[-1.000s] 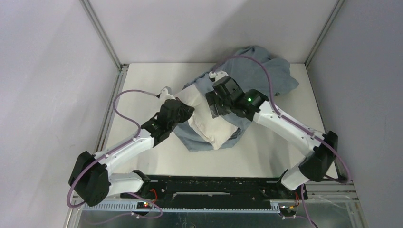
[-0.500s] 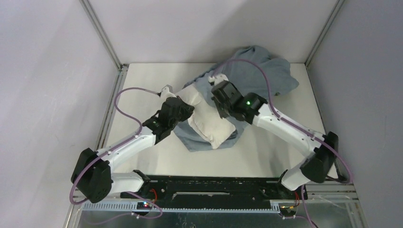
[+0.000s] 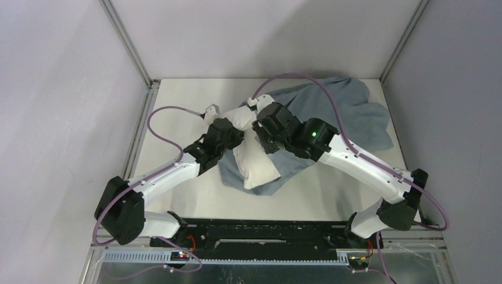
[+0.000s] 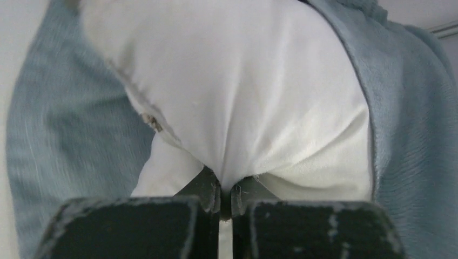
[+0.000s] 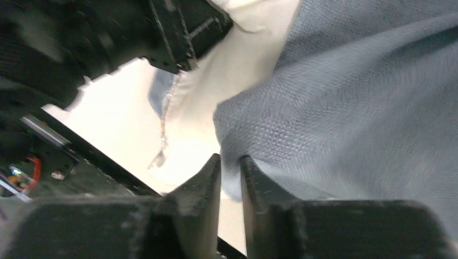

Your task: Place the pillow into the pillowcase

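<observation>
tabletop (image 3: 177, 100): carries both | pillowcase (image 3: 355, 112): spread centre-right, partly under the pillow | pillow (image 3: 251, 165): centre, mostly outside the case | left claw (image 4: 226, 187): clenched on pillow's end, steadying it | right claw (image 5: 230, 164): pinching pillowcase edge, probably to draw it over

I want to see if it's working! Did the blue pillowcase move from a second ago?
Yes. The pillowcase has slid off its heap by the back wall and spread out toward the right wall, seen from above.
</observation>
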`<state>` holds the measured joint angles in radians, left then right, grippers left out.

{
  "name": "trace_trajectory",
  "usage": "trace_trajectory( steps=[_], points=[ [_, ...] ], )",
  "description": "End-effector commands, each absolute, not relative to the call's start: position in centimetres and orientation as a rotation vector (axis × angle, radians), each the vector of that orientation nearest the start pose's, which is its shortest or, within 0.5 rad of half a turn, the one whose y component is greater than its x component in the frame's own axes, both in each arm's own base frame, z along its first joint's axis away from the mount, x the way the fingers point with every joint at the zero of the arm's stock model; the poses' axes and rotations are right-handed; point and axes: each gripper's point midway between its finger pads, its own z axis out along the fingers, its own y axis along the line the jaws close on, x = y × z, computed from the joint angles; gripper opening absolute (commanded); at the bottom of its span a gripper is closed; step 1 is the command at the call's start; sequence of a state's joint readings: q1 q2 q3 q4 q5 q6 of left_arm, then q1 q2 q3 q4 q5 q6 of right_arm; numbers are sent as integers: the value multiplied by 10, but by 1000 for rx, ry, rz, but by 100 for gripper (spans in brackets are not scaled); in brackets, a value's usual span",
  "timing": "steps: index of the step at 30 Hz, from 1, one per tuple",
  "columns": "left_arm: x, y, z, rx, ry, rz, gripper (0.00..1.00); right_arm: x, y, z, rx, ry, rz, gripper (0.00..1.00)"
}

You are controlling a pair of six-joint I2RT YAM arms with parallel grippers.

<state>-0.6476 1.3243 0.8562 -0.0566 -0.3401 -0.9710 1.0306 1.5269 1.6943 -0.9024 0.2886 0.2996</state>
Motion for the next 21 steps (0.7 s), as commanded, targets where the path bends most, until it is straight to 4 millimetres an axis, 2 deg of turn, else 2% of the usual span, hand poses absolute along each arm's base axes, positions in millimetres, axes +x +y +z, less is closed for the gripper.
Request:
trace_trajectory(
  steps=[1,2,3,4,7,8,10,14,15,19,21],
  points=[
    [334,-237,193,-570,1950,-782,0,233,305,293,-569,2168,450,41],
    [332,-235,189,-573,1957,-779,0,234,293,287,-530,2177,399,54],
    [330,-233,187,-572,1962,-769,0,237,279,278,-477,2188,341,64],
    [330,-231,186,-567,1963,-757,0,235,267,271,-435,2200,313,69],
    [332,-225,190,-559,1964,-716,0,225,235,253,-280,2231,263,75],
    [332,-222,187,-557,1984,-688,0,219,225,240,-221,2250,241,77],
    [333,-220,188,-553,1992,-671,0,209,213,228,-159,2250,237,79],
    [335,-219,190,-542,2008,-652,0,188,206,179,-80,2316,288,82],
    [336,-219,190,-542,2009,-650,0,183,204,161,-74,2338,281,83],
    [337,-219,192,-541,2012,-650,0,180,209,123,-46,2342,315,85],
    [338,-219,194,-538,2011,-647,0,182,216,112,-59,2337,327,86]
  ],
)
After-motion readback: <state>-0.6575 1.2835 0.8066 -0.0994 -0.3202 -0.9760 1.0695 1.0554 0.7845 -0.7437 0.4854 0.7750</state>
